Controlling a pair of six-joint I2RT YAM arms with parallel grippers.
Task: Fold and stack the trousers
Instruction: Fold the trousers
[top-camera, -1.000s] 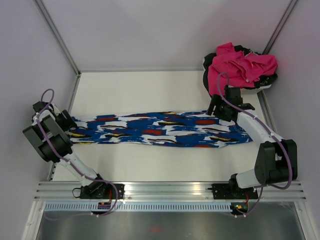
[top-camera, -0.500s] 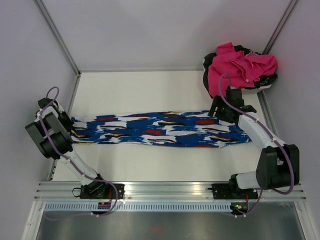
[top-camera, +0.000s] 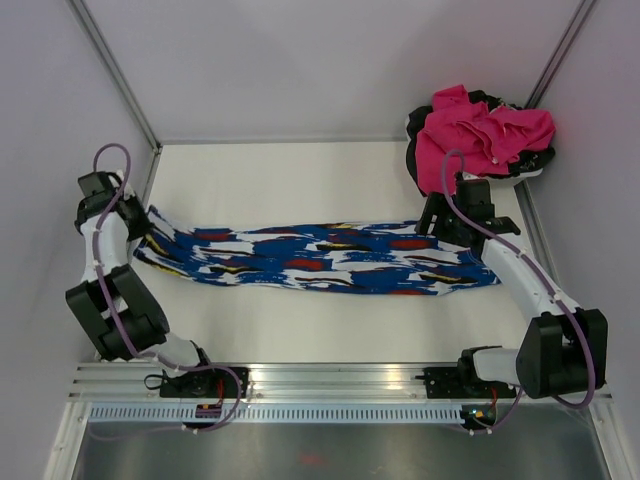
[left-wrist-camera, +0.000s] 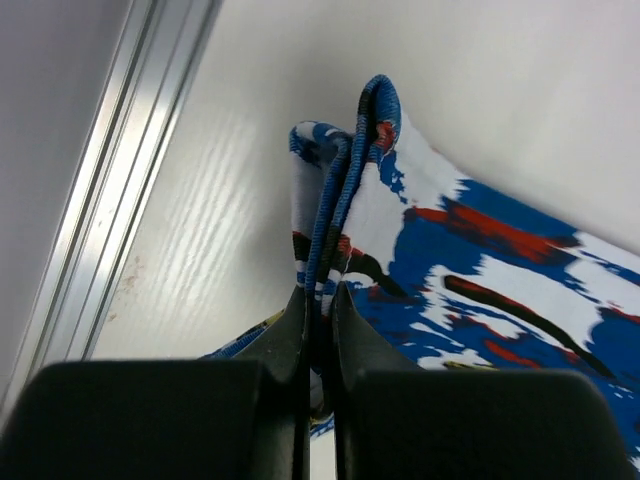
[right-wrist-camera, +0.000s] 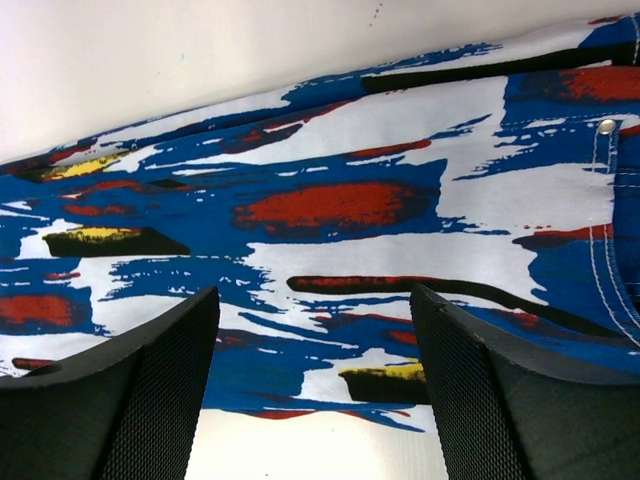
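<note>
Currently, in labelled lines:

Trousers (top-camera: 320, 258): spread lengthwise in one long strip across the middle of the surface (top-camera: 300, 180), running from the left arm's side to the right arm's side. Royal blue cloth with white, red, black and yellow brush-stroke blotches.

Trousers, left end: drawn up into a narrow ridge. In the left wrist view, the bunched edge (left-wrist-camera: 345, 170) stands above the jaws, and the rest of the cloth falls away to the right.

Trousers, right end: lying flat. The right wrist view shows a small metal rivet (right-wrist-camera: 604, 126) and a line of white stitching (right-wrist-camera: 612, 270) at its right edge.

Left gripper (top-camera: 143, 230): at the far left of the surface, jaws clenched on the folded edge of the trousers' left end. Seen from its own camera (left-wrist-camera: 320, 300), the two fingers (left-wrist-camera: 285, 335) are pressed together with only the cloth between them.

Right gripper (top-camera: 437, 222): over the far edge of the trousers' right part, jaws released and spread wide (right-wrist-camera: 312, 300). The patterned cloth fills the gap between them and nothing is grasped. The tips are clear of the cloth.

Rail (left-wrist-camera: 130, 150): an aluminium strip just beside the pinched left end, along the left edge of the surface.

Pink garment (top-camera: 480, 135): crumpled in the far right corner on top of something dark (top-camera: 415, 160), near the right gripper but apart from the trousers.
</note>
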